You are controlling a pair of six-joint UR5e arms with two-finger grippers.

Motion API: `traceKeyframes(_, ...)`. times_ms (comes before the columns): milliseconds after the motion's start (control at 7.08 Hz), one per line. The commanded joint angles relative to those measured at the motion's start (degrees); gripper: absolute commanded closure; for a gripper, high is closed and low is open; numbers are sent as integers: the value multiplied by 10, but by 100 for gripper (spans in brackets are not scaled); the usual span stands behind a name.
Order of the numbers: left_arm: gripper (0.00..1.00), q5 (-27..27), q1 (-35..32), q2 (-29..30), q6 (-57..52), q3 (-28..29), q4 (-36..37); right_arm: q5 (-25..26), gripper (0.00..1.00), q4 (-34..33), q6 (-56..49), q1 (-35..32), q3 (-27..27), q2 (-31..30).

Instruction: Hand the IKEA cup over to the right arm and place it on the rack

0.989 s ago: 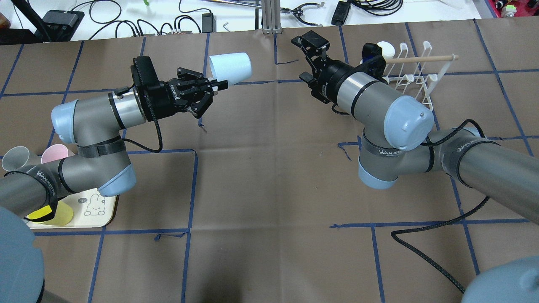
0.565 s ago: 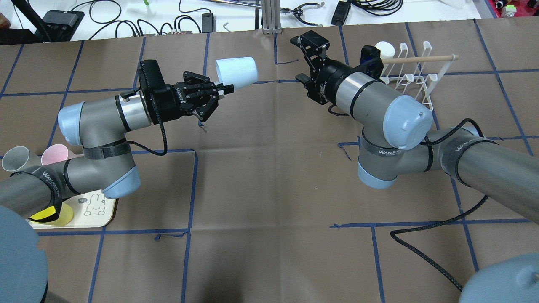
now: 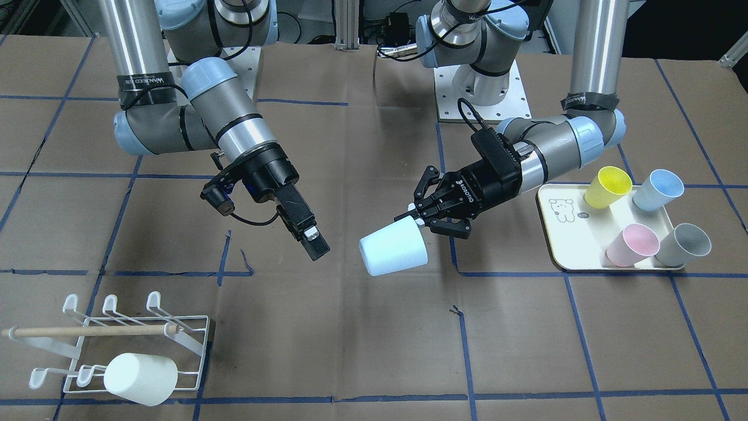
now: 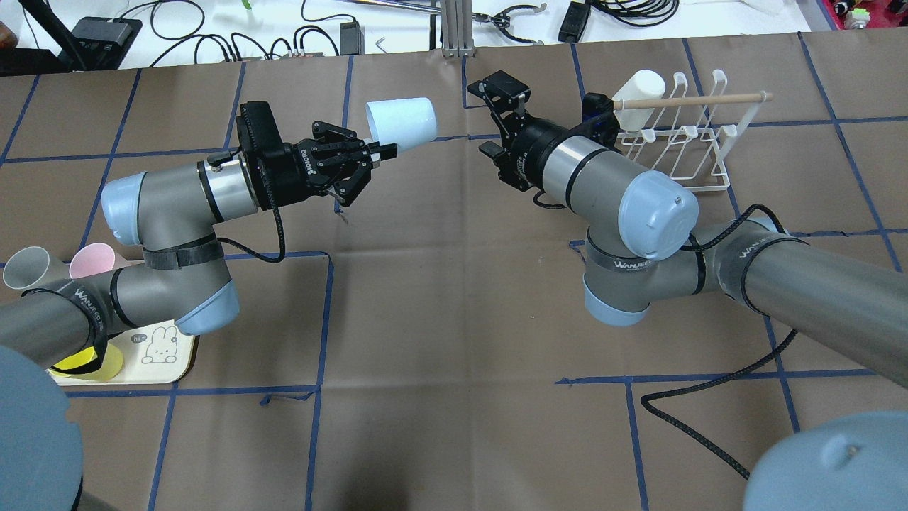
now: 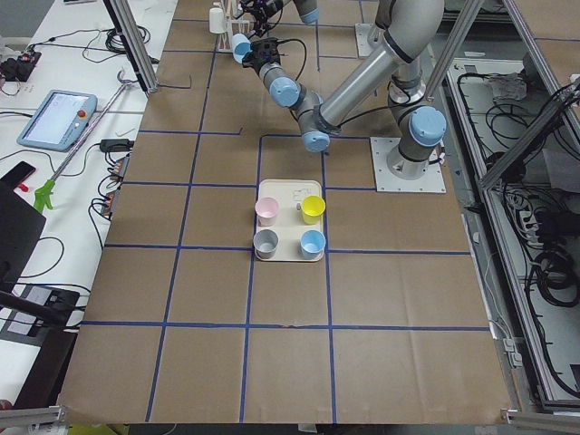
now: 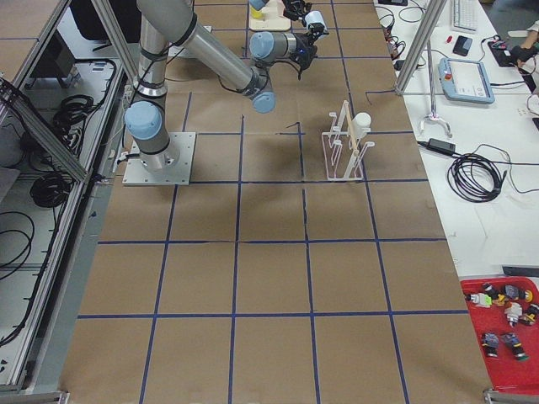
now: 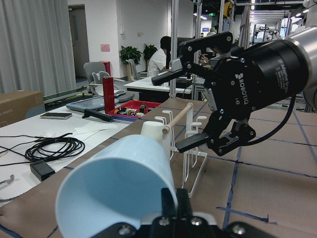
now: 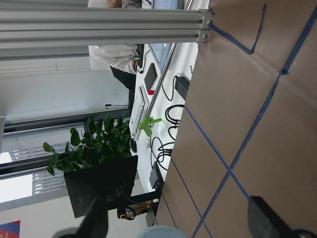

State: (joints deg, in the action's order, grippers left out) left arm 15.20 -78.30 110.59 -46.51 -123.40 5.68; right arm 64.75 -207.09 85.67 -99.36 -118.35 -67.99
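Observation:
My left gripper is shut on the rim of a pale blue cup and holds it on its side above the table, base pointing toward the right arm. The cup also shows in the front view and the left wrist view. My right gripper is open and empty, a short gap right of the cup's base and facing it. In the right wrist view its fingers stand wide, with the cup's edge at the bottom. The white wire rack stands behind the right arm.
A white cup hangs on the rack's far left peg. A cream tray near the left arm's base holds yellow, blue, pink and grey cups. Cables lie beyond the table's far edge.
My left arm carried the blue cup a little to the right. My right arm moved left toward the cup, its gripper still open, uncovering the white cup on the rack.

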Motion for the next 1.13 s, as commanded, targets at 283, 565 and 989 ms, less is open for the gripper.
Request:
traceKeyframes(283, 91, 0, 0, 1, 6, 0, 6, 38, 1, 10, 59, -42, 21, 1)
traceKeyframes(565, 91, 0, 1, 0, 10, 0, 7, 57, 2, 17, 88, -57, 36, 8)
traceKeyframes(989, 91, 1, 0, -1, 17, 1, 7, 60, 2, 18, 94, -65, 42, 13)
